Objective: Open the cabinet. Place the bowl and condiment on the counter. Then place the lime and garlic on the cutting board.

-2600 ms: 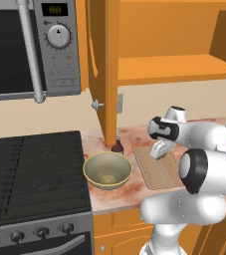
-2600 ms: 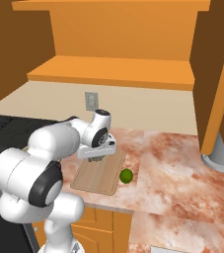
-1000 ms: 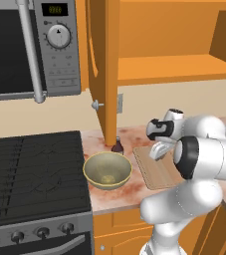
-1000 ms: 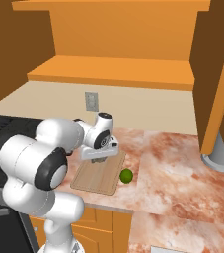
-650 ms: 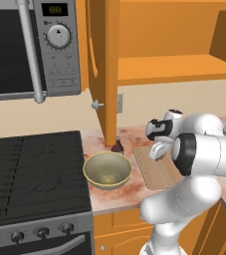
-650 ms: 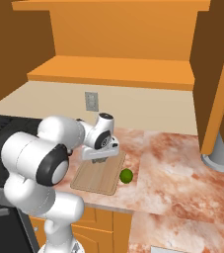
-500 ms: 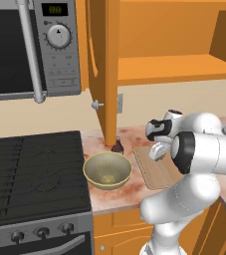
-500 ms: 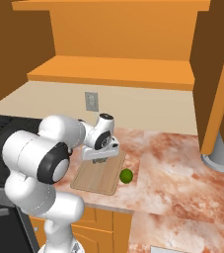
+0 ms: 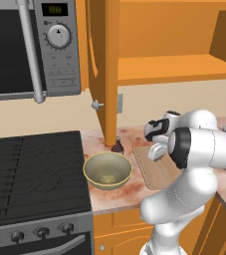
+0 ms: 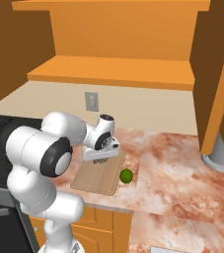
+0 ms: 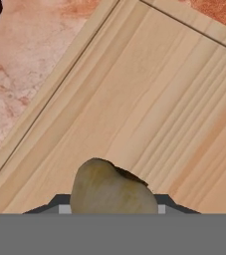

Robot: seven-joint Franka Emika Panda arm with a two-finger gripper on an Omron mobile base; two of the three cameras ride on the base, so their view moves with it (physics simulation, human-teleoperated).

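Your two dark fingers [image 11: 59, 206] sit partly closed around the small grey-brown garlic bulb [image 11: 112, 189], gripping it just above the light tan wooden cutting board [image 11: 149, 99]. The small bright green lime [image 10: 126, 176] rests at that board's edge.

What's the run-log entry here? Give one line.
gripper: shut on garlic | garlic: over cutting board | lime: at board's edge | bowl: on counter
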